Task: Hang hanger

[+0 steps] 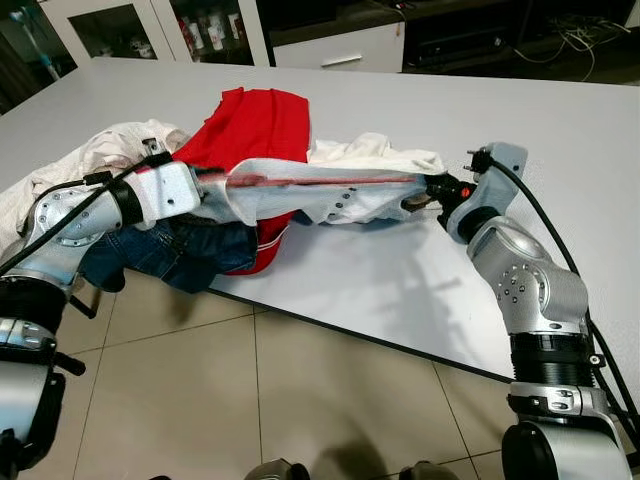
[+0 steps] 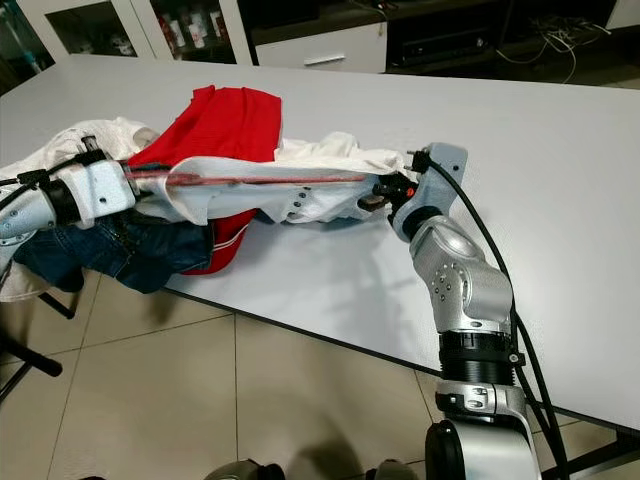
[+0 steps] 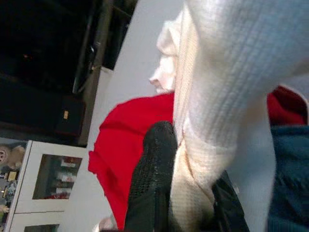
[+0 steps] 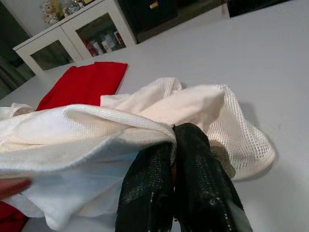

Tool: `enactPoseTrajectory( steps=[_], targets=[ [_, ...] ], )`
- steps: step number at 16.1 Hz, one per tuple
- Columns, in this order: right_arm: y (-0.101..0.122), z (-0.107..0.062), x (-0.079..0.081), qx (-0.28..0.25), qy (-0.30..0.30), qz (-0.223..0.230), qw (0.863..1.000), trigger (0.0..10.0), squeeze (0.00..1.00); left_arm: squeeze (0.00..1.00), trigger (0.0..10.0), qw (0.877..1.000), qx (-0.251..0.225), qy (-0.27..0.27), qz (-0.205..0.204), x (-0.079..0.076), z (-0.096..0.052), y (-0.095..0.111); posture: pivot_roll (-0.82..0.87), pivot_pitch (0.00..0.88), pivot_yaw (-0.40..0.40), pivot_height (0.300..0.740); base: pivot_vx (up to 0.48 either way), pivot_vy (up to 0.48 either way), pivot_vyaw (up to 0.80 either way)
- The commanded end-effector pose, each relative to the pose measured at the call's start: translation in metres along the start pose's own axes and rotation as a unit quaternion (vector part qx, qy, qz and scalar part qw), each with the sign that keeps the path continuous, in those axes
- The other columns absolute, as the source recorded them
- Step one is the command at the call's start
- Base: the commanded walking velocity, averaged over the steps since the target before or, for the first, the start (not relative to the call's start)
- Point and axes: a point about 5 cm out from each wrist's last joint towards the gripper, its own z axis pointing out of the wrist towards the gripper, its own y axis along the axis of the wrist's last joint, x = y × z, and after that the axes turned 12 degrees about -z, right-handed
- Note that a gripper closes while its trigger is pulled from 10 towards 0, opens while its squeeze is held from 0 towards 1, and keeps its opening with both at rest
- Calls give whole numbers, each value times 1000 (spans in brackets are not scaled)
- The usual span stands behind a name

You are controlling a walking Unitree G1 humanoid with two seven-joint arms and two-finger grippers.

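Right gripper (image 4: 169, 159): black fingers pressed together on a fold of white mesh garment (image 1: 330, 190), at the garment's right end above the table (image 1: 420, 290). Left gripper (image 3: 178, 193): fingers clamped on the other end of the same white cloth, a bunched roll of it wedged between them (seen close in the left wrist view).

White mesh garment: stretched roughly level between the two grippers, lifted off the tabletop along most of its length, a loose mesh flap trailing onto the table near the right gripper. Small row of buttons or snaps on its lower edge.

Hanger (image 1: 320, 181): red, seen only as a thin reddish bar running lengthwise through the thin cloth, between the two grippers; hook not made out.

Red garment (image 1: 250, 125): lying flat on the table behind the white one, lower hem with white stripes lying short of the near table edge.

Blue denim item (image 1: 180, 250): hanging off the table edge just under the left arm, beside the red hem.

Further white clothing (image 1: 110, 150): heaped at the table's left end, behind the left wrist.

Table: pale grey, broad. Tiled floor (image 1: 250, 400) below. White glass-door cabinet (image 1: 150, 25) beyond the far edge.
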Motion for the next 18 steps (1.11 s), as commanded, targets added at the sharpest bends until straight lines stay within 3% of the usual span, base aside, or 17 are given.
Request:
enactPoseTrajectory(
  steps=[1, 5, 11, 14, 18],
  targets=[
    [18, -5, -18, -31, -47, -35, 998, 0, 0, 0, 0, 998, 59, 31, -2, 17, -22, -14, -129, 17, 139, 740, 0, 0, 0],
    [27, -7, 0, -50, -10, -112, 992, 0, 0, 0, 0, 995, 91, 41, 7, 19, -15, -16, -129, 15, 136, 740, 0, 0, 0],
    [45, -17, 40, -97, 71, -232, 965, 0, 0, 0, 0, 992, 103, 71, 29, 21, 13, -4, -130, 12, 137, 740, 0, 0, 0],
    [46, -19, 46, -102, 74, -273, 954, 0, 0, 0, 0, 993, 100, 59, 36, 15, 27, 2, -131, 12, 140, 740, 0, 0, 0],
    [42, -18, 41, -83, 57, -282, 954, 0, 0, 0, 0, 989, 127, 57, 57, 15, 28, -1, -134, 9, 143, 740, 0, 0, 0]
  ],
)
